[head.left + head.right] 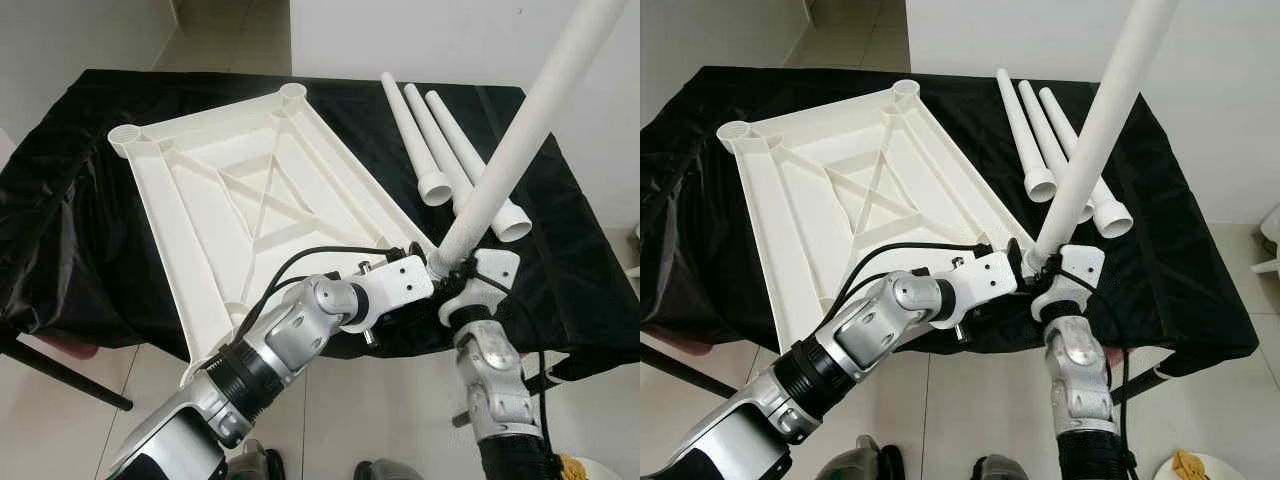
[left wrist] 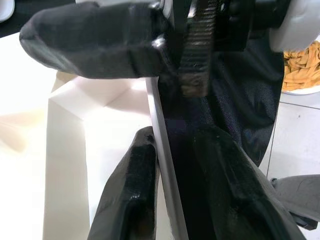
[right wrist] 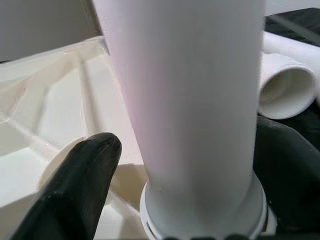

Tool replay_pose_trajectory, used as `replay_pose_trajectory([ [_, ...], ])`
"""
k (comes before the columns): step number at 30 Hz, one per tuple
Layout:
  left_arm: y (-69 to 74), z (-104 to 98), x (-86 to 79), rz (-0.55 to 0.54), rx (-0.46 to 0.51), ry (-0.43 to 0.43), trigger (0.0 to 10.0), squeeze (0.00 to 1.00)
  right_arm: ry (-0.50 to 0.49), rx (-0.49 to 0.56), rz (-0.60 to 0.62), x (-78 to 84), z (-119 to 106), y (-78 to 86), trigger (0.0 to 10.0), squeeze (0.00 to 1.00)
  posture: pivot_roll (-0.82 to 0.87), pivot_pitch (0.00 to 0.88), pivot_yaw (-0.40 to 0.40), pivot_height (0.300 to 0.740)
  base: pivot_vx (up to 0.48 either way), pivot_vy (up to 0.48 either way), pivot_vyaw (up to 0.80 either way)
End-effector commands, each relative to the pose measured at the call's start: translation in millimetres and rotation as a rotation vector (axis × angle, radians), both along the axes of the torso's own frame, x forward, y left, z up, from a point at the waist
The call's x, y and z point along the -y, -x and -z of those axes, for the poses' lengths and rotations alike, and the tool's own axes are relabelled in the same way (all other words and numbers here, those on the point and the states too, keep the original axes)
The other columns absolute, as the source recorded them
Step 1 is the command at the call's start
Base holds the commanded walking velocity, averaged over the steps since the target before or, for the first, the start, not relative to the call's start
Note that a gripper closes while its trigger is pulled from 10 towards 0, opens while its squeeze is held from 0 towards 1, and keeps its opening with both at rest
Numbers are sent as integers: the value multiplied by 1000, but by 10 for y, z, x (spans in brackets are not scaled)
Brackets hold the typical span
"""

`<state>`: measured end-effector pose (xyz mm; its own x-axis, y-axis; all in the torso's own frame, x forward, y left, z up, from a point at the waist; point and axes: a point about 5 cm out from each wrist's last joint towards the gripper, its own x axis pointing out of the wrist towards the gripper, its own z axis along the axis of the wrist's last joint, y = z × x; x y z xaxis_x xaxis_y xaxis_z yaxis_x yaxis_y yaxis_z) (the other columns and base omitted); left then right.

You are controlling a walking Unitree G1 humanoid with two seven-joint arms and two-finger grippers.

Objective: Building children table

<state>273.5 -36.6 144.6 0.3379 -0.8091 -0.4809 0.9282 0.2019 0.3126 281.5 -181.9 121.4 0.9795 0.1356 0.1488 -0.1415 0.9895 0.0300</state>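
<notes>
White tabletop (image 1: 870, 200) lies underside-up on black-draped worktop (image 1: 1160, 260) | right tool (image 1: 1045, 268) is open around a tilted white leg (image 1: 1095, 130) at the tabletop's near corner | left tool (image 1: 1012, 262) alongside | three loose legs (image 1: 1045, 130) beside.

A black cloth (image 1: 90, 250) is covering the work table and hanging down over its near edge. Behind the table a white wall (image 1: 420, 40) is rising, with a strip of pale tiled floor (image 1: 215, 35) showing beside it. Below the table's near edge, light floor tiles (image 1: 970, 400) are catching even indoor light. A dark table leg (image 1: 60, 375) is slanting out under the cloth's left side.
</notes>
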Motion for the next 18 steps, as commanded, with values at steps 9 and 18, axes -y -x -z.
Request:
replay_pose_trajectory([
  [9, 106, 27, 82, 87, -43, -2, 10000, 0, 94, -26, -265, 200, 92, 21, 10000, 0, -71, 85, 53, 740, 0, 0, 0],
  [18, 94, 18, 76, 87, -42, -4, 10000, 0, 139, -44, -295, 408, 107, -55, 10000, 0, -68, 87, 58, 740, 0, 0, 0],
])
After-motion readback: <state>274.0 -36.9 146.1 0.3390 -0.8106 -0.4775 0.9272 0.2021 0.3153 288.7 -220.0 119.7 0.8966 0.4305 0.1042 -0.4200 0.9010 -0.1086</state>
